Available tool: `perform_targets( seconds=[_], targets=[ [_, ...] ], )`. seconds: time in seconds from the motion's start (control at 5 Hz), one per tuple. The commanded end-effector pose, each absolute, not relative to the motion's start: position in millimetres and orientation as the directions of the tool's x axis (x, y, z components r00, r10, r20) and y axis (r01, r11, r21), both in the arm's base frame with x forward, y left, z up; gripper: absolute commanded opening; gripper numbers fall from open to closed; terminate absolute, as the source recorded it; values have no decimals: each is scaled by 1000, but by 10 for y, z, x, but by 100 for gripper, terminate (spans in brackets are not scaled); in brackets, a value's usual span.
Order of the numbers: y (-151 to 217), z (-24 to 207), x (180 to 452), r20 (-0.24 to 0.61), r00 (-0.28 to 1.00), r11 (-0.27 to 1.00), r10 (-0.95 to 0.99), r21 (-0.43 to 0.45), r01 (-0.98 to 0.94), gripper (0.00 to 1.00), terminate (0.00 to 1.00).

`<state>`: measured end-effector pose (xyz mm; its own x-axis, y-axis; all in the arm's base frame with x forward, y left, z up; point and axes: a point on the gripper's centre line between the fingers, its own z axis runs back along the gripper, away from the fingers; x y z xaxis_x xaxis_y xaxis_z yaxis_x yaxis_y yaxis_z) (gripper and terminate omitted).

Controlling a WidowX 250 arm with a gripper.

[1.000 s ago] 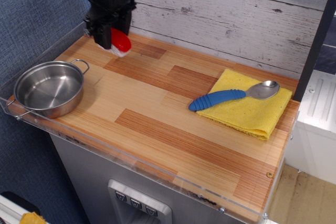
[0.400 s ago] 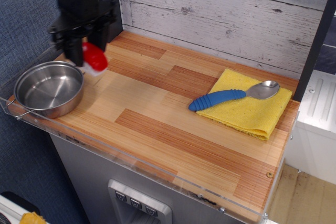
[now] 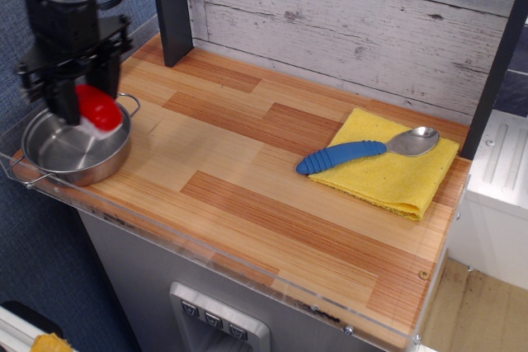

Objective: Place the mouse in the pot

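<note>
Since the earlier frames, the gripper (image 3: 82, 109) has been carried from the back of the counter, leftward and toward the front, and the mouse (image 3: 98, 108) has been carried with it; the spoon and cloth are unchanged.

Nearest the viewer, the clear guard rail (image 3: 247, 260) along the front edge of the wooden counter (image 3: 247, 162) is seen. Next, at the front left corner, the pot (image 3: 70, 147) is shown standing upright and empty, one wire loop handle toward the front and one toward the back. Directly above its back rim, the mouse is held clamped between the dark fingers, red dome outward and white base tilted down toward the bowl. Whether the base already touches the rim cannot be judged, as this region is blurred by motion.

To the right, well apart, the blue-handled spoon (image 3: 363, 151) is laid across the yellow cloth (image 3: 392, 166). Farthest back, the grey plank wall (image 3: 355, 22) is seen.

For the step in hand, the mouse is best centred over the bowl and lowered until it is below the rim before the fingers are parted, so that it is not tipped off the rim and the light pot is not nudged toward the rail.
</note>
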<state>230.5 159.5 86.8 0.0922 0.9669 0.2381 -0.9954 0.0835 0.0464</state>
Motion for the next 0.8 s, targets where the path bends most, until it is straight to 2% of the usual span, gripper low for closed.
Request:
perform_targets(
  seconds=[0.0,0.4,0.6],
  targets=[
    [1890,892,2153,277,33,30,960,15,-999,0,0],
    [2013,655,2192,304,-7,5,953,-40,-999,0,0],
    [2008,577,2206,291,-19,-4,957,-54,-999,0,0]
  ],
)
